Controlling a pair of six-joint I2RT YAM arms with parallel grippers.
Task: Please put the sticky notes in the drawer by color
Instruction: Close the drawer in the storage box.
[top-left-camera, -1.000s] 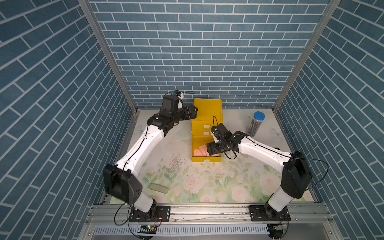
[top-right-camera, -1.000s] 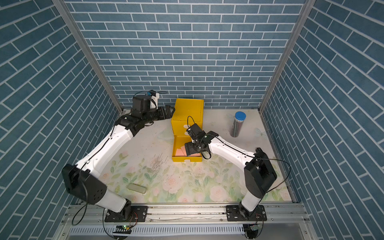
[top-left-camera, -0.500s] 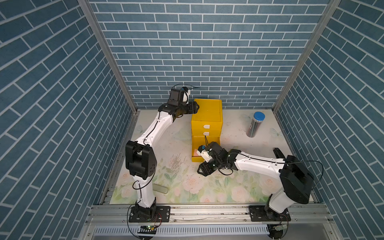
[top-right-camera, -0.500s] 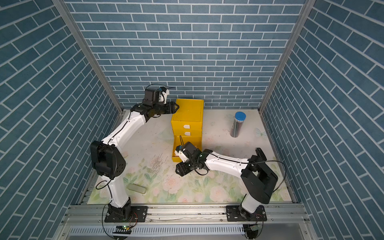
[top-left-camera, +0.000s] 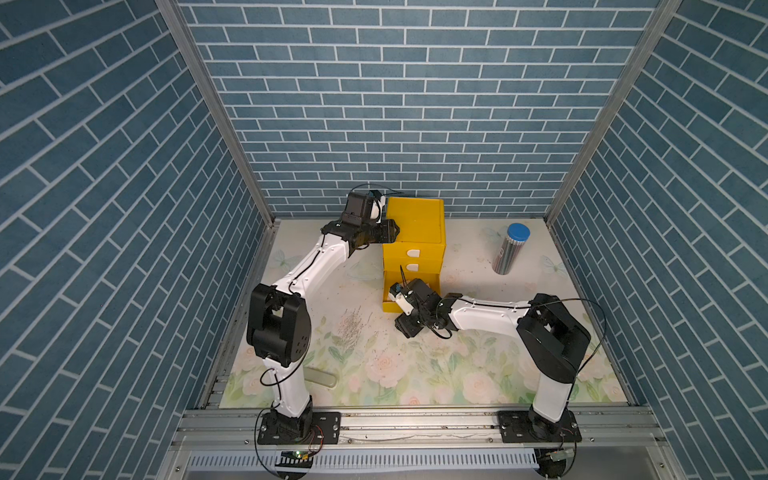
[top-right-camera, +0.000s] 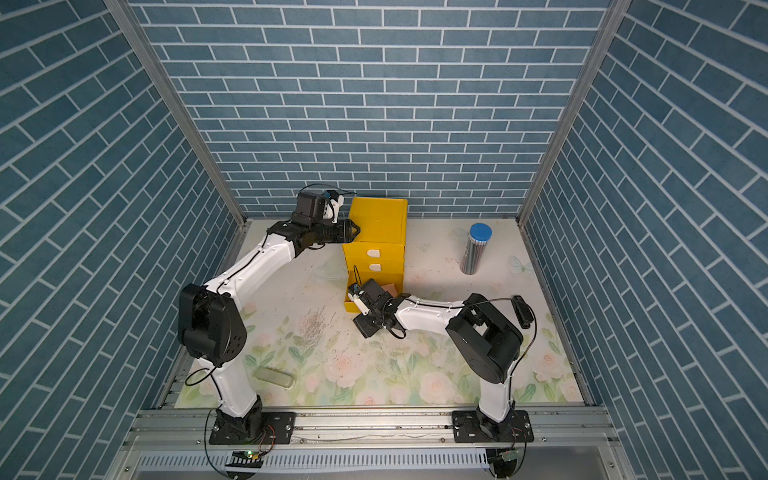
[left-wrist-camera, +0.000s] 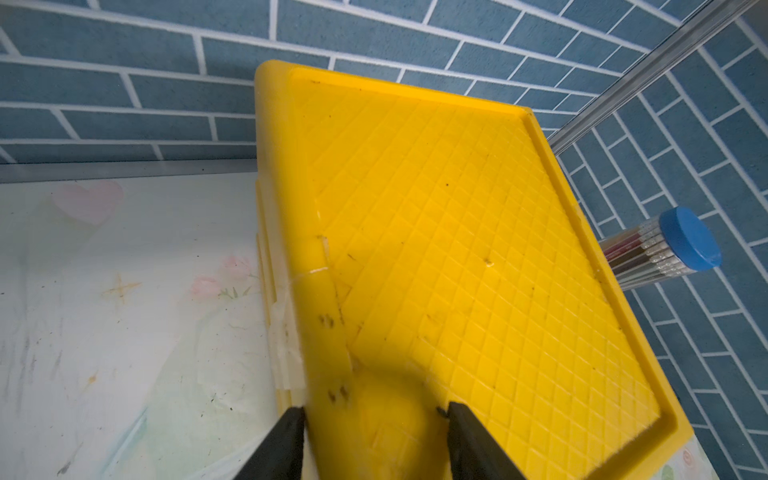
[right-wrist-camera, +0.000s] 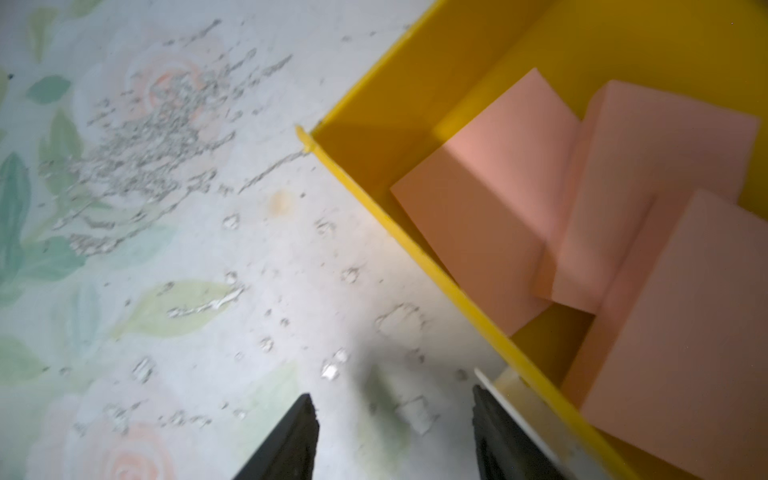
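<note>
Inspection finding: your left claw (left-wrist-camera: 374, 409) is closing on the top side edge of the small bright yellow plastic three-drawer cabinet (top-left-camera: 415, 220). One finger runs down the outer wall and the other lies on the diamond-patterned top, evidently to brace it. Your right claw (right-wrist-camera: 392, 392) stands released and empty, low over the floral table mat (right-wrist-camera: 208, 249), directly in front of the pulled-out bottom drawer (right-wrist-camera: 399, 232). The white tab handle (right-wrist-camera: 496, 380) lies just beside one finger; contact cannot be confirmed from these views. Just beyond that claw, inside the drawer, lie three salmon pink paper sticky notes (right-wrist-camera: 478, 208), overlapping, all one colour. The two upper drawers (top-left-camera: 428, 254), between your two claws, are closed. No pale green or yellow note shows on the mat in any view. On that evidence I judge them already filed above, though the closed fronts prevent verification. Remaining, in my assessment: push the bottom drawer home. The blue-capped grey cylinder (top-left-camera: 508, 253) and the grey-green oblong case (top-left-camera: 322, 379) lie well apart from both claws.
</note>
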